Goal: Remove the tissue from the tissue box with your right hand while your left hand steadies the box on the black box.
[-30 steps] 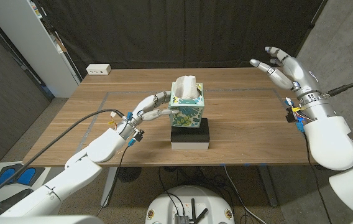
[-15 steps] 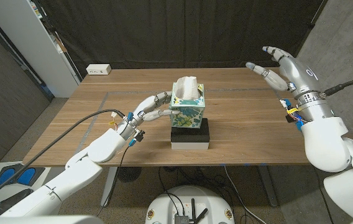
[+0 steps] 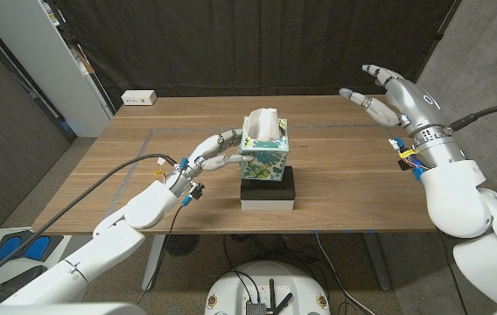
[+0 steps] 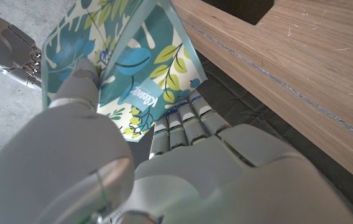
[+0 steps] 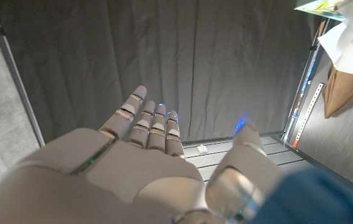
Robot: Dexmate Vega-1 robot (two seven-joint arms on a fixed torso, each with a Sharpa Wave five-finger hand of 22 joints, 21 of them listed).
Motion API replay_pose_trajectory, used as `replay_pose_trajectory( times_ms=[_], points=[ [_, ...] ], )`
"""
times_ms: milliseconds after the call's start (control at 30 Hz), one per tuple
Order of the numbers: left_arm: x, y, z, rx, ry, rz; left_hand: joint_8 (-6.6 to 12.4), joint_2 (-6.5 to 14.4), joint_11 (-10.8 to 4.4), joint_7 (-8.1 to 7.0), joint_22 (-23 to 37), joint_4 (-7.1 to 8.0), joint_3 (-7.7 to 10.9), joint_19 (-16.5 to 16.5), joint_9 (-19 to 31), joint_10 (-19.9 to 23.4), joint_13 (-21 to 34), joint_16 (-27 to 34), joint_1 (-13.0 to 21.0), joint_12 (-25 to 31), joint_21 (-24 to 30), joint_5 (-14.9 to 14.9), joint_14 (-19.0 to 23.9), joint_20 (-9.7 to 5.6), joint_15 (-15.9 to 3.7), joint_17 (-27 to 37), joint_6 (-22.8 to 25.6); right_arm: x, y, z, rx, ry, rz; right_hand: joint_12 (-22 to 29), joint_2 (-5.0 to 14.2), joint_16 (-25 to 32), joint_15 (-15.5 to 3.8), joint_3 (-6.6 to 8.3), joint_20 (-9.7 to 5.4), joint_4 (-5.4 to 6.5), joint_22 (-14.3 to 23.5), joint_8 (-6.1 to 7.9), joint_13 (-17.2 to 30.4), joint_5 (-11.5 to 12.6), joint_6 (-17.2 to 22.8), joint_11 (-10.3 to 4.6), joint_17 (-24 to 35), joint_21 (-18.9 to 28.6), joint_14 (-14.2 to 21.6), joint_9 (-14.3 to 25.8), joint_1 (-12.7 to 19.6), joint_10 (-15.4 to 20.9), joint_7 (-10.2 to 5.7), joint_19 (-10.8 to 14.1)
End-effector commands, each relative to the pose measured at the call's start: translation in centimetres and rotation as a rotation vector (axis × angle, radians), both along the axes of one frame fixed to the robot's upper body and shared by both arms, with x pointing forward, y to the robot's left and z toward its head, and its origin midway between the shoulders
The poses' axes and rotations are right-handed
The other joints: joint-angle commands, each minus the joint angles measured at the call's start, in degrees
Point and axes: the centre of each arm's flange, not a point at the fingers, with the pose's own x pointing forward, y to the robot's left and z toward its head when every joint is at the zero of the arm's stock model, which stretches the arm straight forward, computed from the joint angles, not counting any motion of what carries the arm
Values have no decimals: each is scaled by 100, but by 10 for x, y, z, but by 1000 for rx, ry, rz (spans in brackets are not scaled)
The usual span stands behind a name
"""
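A tissue box (image 3: pixel 264 156) with a blue and green leaf print is held in the air above a black box (image 3: pixel 268 186) at the table's middle. A white tissue (image 3: pixel 262 123) sticks up from its top. My left hand (image 3: pixel 214 153) grips the box's left side, fingers on its far face and thumb on its near face; in the left wrist view the hand (image 4: pixel 139 162) wraps the tissue box (image 4: pixel 127 68). My right hand (image 3: pixel 392 96) hovers open above the table's far right corner, fingers spread toward the box. The right hand (image 5: pixel 145 155) faces a dark curtain in the right wrist view.
A white base (image 3: pixel 268 205) lies under the black box. A white power strip (image 3: pixel 139 98) sits at the far left corner of the wooden table (image 3: pixel 345 175). A dark curtain (image 3: pixel 257 44) hangs behind, with a white cabinet (image 3: pixel 47 61) at the left.
My right hand has moved left toward the tissue box, staying open and raised. The left hand and box have not moved.
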Motion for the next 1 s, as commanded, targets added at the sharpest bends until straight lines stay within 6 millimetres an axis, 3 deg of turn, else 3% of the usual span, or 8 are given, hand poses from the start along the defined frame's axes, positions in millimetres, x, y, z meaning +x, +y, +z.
replay_pose_trajectory(
  times_ms=[33,1000],
  points=[
    [0,-1,0,1,-8,3,43,67,4,-69,15,-6,-8,6,25,27,10,-8,33,-17,-3,44,18,-21,-56,24,100,8,15,9,-53,10,73,22,0,14,7,32,6,28,24,-19,34,14,-7,5,24,19,23,14,17,65,1,23],
    [-3,-3,-3,-2,-11,4,21,88,1,-71,13,-4,-28,16,28,41,26,-22,51,-38,-2,50,32,-21,-66,25,117,13,65,30,-198,15,247,9,1,-2,8,35,7,25,22,-12,44,15,13,10,23,9,1,17,30,79,27,28]
  ],
)
